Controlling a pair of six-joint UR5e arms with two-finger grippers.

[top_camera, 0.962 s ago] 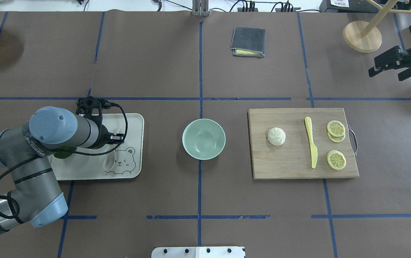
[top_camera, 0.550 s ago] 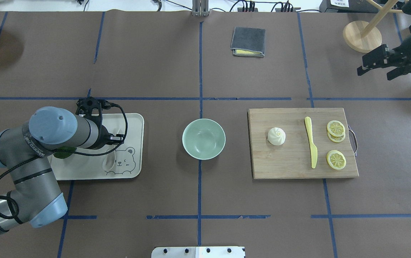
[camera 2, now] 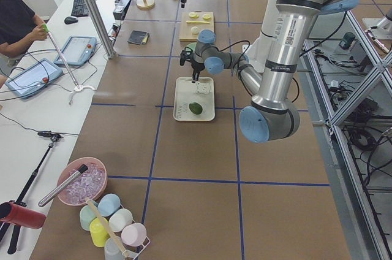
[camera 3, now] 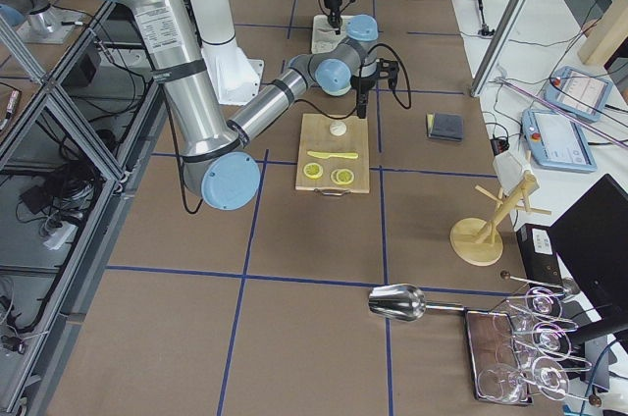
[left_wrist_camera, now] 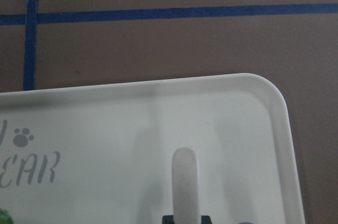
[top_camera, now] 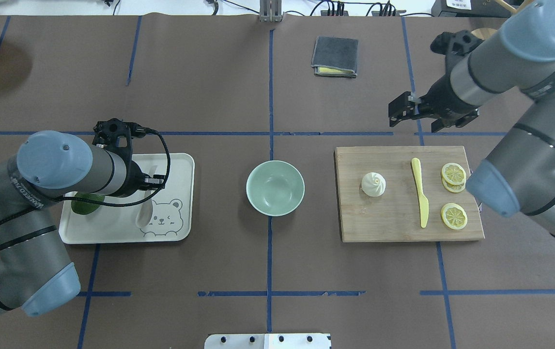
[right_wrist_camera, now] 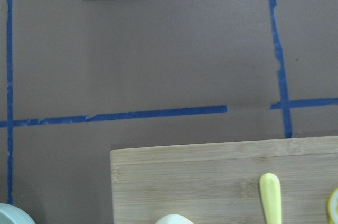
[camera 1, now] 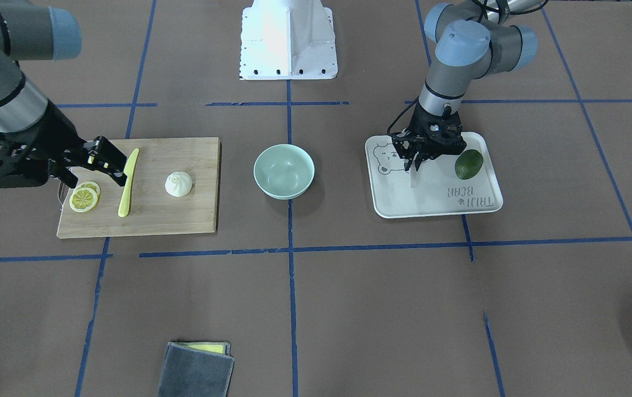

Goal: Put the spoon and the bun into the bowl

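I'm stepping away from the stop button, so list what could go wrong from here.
1. The left claw seems to pinch the spoon near its handle's end, far from the scoop, over the tray; it may swing or slip before reaching the bowl.
2. The bun waits on the cutting board with the right claw open nearby; both arms meeting at the bowl could collide.

A round pale mint-green bowl (top_camera: 249, 187) sits between a white bear-print plastic tray (top_camera: 181, 167) carrying a dark green avocado (top_camera: 84, 205), on the robot's left, and a wooden board (top_camera: 393, 224) bearing a round white bun (top_camera: 373, 184), on its right.
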